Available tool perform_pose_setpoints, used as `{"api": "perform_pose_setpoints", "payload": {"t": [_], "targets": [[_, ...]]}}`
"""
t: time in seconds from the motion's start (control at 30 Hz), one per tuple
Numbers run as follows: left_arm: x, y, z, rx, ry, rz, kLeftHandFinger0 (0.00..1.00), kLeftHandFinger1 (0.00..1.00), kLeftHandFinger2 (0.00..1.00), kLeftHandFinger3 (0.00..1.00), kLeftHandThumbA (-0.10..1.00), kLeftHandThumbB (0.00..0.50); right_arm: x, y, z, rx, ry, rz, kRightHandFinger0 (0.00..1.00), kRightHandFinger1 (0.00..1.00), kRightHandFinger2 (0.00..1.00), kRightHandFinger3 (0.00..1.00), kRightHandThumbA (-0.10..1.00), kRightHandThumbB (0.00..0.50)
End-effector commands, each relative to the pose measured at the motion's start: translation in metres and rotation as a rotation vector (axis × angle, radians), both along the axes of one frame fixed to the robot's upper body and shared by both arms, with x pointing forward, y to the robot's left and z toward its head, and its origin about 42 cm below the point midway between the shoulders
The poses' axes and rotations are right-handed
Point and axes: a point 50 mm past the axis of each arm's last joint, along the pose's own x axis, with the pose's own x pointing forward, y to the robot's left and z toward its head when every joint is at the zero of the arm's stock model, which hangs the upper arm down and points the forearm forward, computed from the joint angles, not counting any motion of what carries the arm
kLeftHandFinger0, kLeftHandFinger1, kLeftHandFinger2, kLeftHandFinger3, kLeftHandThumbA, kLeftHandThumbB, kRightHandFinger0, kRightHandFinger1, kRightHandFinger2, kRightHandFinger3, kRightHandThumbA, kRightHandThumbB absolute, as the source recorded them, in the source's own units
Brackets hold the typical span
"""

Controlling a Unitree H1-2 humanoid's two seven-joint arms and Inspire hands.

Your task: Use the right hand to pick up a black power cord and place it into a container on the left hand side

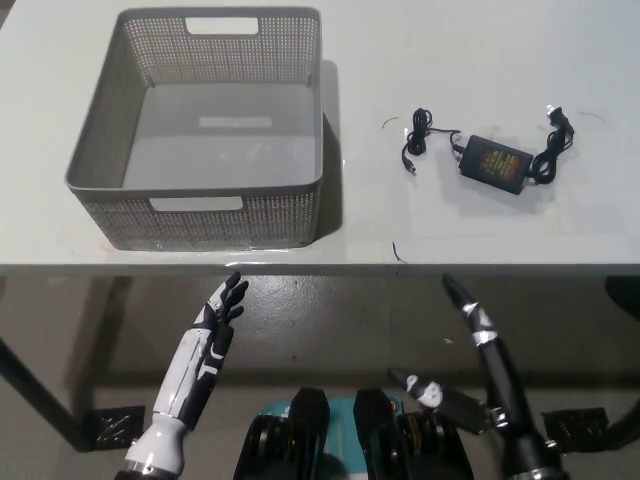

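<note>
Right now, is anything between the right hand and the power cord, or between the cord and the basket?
Nothing visible. The right hand hangs below the table edge; bare tabletop separates it from the power cord, and the cord from the basket, apart from its near wall.

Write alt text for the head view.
A black power cord lies on a white table, right of an empty grey basket. Both robot hands hang open below the table edge: white left hand, black right hand.
</note>
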Motion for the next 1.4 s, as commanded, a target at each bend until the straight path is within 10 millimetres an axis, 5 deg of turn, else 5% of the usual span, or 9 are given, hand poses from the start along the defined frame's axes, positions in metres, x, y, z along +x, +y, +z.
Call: {"api": "perform_pose_setpoints", "payload": {"t": [0.0,0.1,0.2,0.3,0.47,0.67,0.77,1.0,1.37], "targets": [[0.007,0.001,0.014,0.007,-0.097,-0.016,1.0,1.0,1.0,1.0,1.0,0.179,0.007,-0.01,0.047,-0.025,-0.209,0.013,1.0,1.0,1.0,1.0,0.9,0.416],[0.007,0.001,0.015,0.0,-0.098,-0.023,1.0,1.0,1.0,1.0,1.0,0.164,0.011,-0.022,0.068,-0.08,-0.238,0.004,1.0,1.0,1.0,1.0,0.89,0.448],[0.003,0.002,0.013,-0.001,-0.095,-0.016,1.0,1.0,1.0,1.0,1.0,0.162,0.017,-0.032,0.091,-0.165,-0.268,-0.027,1.0,1.0,1.0,1.0,0.95,0.428],[0.001,0.001,0.011,0.001,-0.094,-0.018,1.0,1.0,1.0,1.0,1.0,0.161,0.033,-0.047,0.113,-0.223,-0.255,-0.06,1.0,1.0,1.0,1.0,0.96,0.478],[-0.015,-0.002,0.001,-0.007,-0.065,-0.02,1.0,1.0,1.0,1.0,1.0,0.161,0.058,-0.071,0.127,-0.264,-0.253,-0.089,1.0,1.0,1.0,1.0,1.0,0.459],[-0.024,-0.001,-0.005,-0.008,-0.05,-0.016,1.0,1.0,1.0,1.0,1.0,0.175,0.109,-0.088,0.161,-0.347,-0.211,-0.124,1.0,1.0,1.0,1.0,1.0,0.494],[-0.029,-0.001,-0.008,-0.014,-0.04,-0.012,1.0,1.0,1.0,1.0,1.0,0.167,0.143,-0.095,0.185,-0.445,-0.22,-0.137,1.0,1.0,1.0,1.0,1.0,0.439],[-0.033,-0.002,-0.011,-0.018,-0.034,-0.004,1.0,1.0,1.0,1.0,1.0,0.172,0.207,-0.084,0.225,-0.621,-0.087,-0.095,1.0,1.0,1.0,1.0,1.0,0.438],[-0.031,-0.002,-0.009,-0.016,-0.038,0.001,1.0,1.0,1.0,1.0,1.0,0.168,0.271,-0.068,0.233,-0.781,0.132,-0.07,1.0,1.0,1.0,1.0,0.98,0.476]]}}
